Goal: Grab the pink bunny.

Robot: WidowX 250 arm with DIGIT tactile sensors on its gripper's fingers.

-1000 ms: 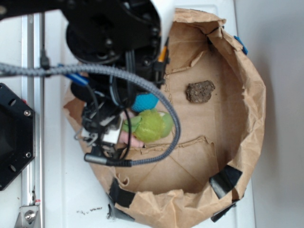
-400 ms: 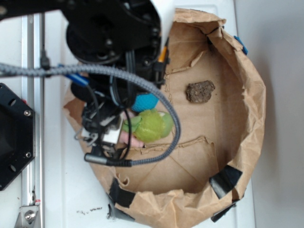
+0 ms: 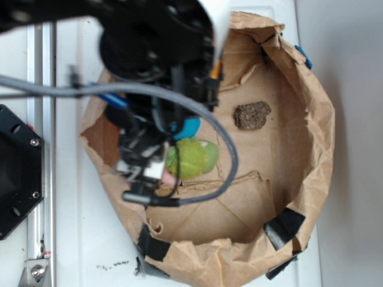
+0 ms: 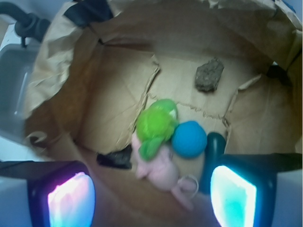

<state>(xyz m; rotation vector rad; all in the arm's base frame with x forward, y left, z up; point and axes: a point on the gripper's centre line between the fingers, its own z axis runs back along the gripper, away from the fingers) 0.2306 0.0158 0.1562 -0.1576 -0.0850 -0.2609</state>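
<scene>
Pink bunny [image 4: 158,168] is lying half under the green plush [image 4: 155,126] near the paper bag's [image 4: 71,61] edge — so the gripper [image 4: 151,198] is hovering above, fingers [image 4: 233,198] apart; nothing gripped

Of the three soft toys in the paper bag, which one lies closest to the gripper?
The pink bunny. In the wrist view it lies lowest, between the gripper fingers, while the green plush and blue ball sit farther up.

Robot arm over a crumpled paper bag on a white tabletop [image 3: 78,251]

The black arm [image 3: 155,54] hides the bag's [image 3: 311,137] left half; under it a lime-green plush [image 3: 194,158], a blue ball [image 3: 190,127] and a sliver of the pink bunny [image 3: 172,177] show, a brown lump [image 3: 252,115] well apart.
</scene>
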